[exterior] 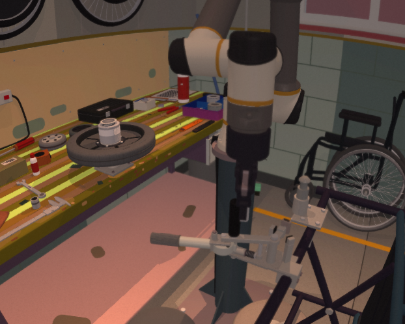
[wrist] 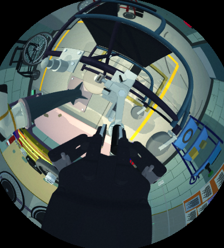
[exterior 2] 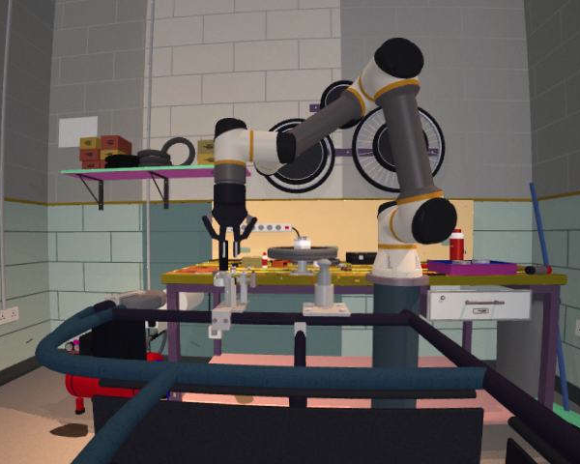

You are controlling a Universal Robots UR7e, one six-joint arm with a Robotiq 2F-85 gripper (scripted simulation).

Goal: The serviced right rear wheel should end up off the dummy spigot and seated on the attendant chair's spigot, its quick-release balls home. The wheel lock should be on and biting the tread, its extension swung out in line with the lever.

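Observation:
The black extension of the wheel lock stands upright and is partly hidden between the fingers of my gripper, which has not closed on it. It rises from the lock's grey lever, which lies level and points toward the bench, on the chair frame's clamp. The chair's spigot stands bare on its plate beside the lock. The serviced wheel lies flat on the dummy spigot on the bench, its white hub upward.
A purple tray with tape rolls sits at the bench's far end, by a black case and scattered tools. The arm's pedestal stands right behind the lock. A complete wheelchair is parked by the wall.

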